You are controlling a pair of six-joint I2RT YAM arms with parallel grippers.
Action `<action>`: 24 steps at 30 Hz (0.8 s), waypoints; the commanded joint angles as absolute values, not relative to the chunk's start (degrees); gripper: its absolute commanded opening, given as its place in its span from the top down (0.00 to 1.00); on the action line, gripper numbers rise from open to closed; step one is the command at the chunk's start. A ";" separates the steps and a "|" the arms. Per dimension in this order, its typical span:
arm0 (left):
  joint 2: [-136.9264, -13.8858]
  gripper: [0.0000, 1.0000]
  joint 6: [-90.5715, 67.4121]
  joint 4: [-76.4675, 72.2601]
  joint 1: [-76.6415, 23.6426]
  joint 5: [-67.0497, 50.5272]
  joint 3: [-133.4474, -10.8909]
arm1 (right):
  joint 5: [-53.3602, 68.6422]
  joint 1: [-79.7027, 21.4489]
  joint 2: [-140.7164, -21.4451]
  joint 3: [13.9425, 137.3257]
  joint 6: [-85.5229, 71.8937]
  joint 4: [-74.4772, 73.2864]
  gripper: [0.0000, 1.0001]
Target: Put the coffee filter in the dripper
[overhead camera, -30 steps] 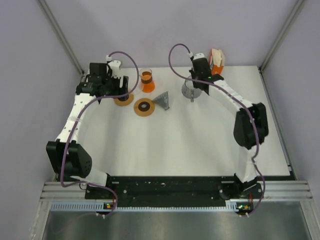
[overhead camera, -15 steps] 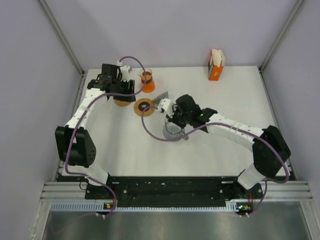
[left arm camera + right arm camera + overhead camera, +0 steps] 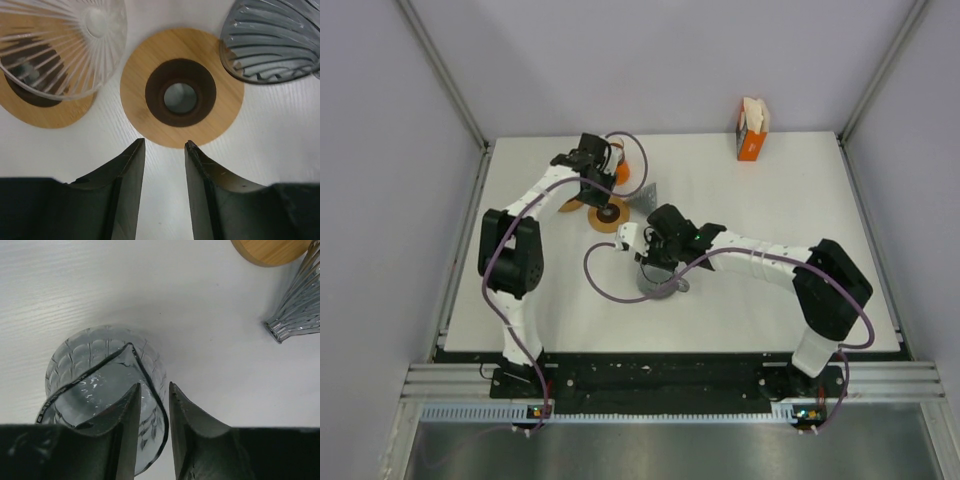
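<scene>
Nearest, in front of the wooden ring, the right gripper is opening around the rim of a grey glass carafe. A grey dripper lies just right of the ring, and the left gripper hangs spread and empty at the ring's edge. The paper filters stand in an orange box far behind and right of the ring.

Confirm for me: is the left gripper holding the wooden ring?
No, the left gripper is open and empty, and the wooden ring lies flat on the table beyond its fingertips.
</scene>
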State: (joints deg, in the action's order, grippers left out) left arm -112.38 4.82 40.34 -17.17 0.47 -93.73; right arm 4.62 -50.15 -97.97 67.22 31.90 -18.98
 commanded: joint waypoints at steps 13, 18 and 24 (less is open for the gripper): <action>-124.36 0.67 6.77 41.57 -19.51 8.00 -104.41 | 10.28 -51.33 -79.64 65.92 26.90 -14.24 0.43; -124.63 0.67 6.50 41.66 -19.51 5.89 -104.33 | 8.71 -51.33 -73.84 62.85 26.02 -13.01 0.40; -127.87 0.67 6.33 41.40 -19.69 8.52 -105.73 | 6.95 -51.24 -69.27 61.00 25.14 -12.66 0.38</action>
